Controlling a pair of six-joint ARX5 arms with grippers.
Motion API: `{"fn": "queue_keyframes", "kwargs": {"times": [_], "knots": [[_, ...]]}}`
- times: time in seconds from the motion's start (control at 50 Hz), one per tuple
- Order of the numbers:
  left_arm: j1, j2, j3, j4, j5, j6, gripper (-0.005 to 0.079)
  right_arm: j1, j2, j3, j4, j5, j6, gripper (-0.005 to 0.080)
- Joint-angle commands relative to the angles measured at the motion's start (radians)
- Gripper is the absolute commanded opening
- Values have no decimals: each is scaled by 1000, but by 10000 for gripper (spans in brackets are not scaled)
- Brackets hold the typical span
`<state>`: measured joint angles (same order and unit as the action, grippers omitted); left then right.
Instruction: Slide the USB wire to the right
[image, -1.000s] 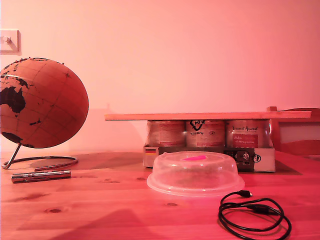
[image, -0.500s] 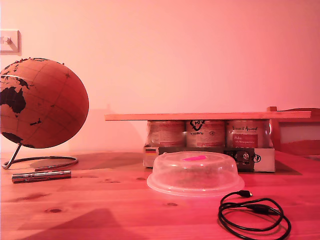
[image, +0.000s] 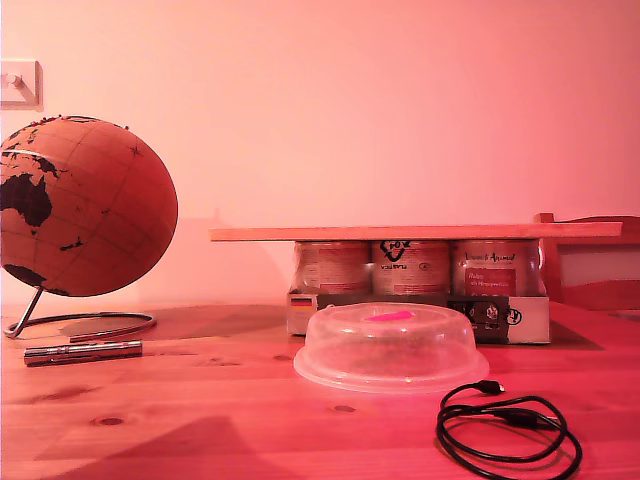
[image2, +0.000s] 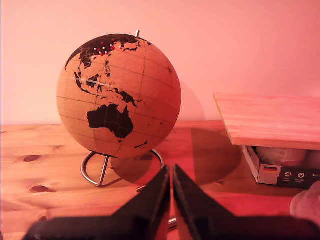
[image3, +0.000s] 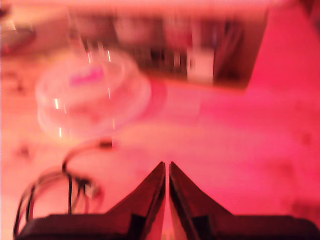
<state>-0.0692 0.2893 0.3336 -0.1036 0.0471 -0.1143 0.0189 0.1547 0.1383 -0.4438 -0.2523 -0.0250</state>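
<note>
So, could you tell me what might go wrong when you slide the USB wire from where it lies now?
The USB wire lies in loose loops, so pushing one strand may only deform the coil rather than move it whole. It rests close to the clear plastic dome, which a sweep could nudge. My second end effector is shut and off to the side of the wire, and its view is blurred, so contact may be misjudged.

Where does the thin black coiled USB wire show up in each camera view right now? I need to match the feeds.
Exterior view: the thin black coiled USB wire lies on the wooden table at the view's lower right, in front of the clear plastic dome.
First wrist view: not in it.
Second wrist view: blurred USB wire beside my second end effector.
Shared landmark: the clear plastic dome.
</note>
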Motion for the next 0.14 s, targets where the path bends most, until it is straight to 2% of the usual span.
{"fn": "queue_keyframes", "kwargs": {"times": [0.0, 0.12], "knots": [[1, -3, -10, 7, 2, -2, -23, -5, 6, 7, -20, 0, -2, -12], [1, -3, -10, 7, 2, -2, -23, -5, 6, 7, -66, 0, -2, -12]]}}
